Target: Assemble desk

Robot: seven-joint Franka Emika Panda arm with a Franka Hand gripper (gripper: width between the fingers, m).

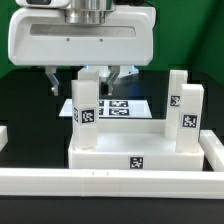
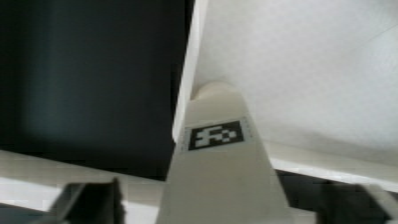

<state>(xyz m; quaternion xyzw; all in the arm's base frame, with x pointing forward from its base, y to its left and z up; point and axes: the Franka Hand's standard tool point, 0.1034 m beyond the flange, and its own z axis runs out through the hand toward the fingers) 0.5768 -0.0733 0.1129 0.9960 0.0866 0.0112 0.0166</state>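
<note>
No legible text; only coded tags (image 1: 86, 114)

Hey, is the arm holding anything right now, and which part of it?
Nothing looks held yet. The jaws of the gripper stand open either side of the upright leg, near its top, gaps showing.

The hand (image 1: 89, 82) straddles the upright leg (image 1: 86, 104), its fingertips partly hidden; whether they touch it is unclear, and the marker board (image 1: 125, 104) is half covered

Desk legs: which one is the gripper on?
The leg at the exterior view's left, standing between the fingers of the gripper. The two legs at the right stand clear of it.
</note>
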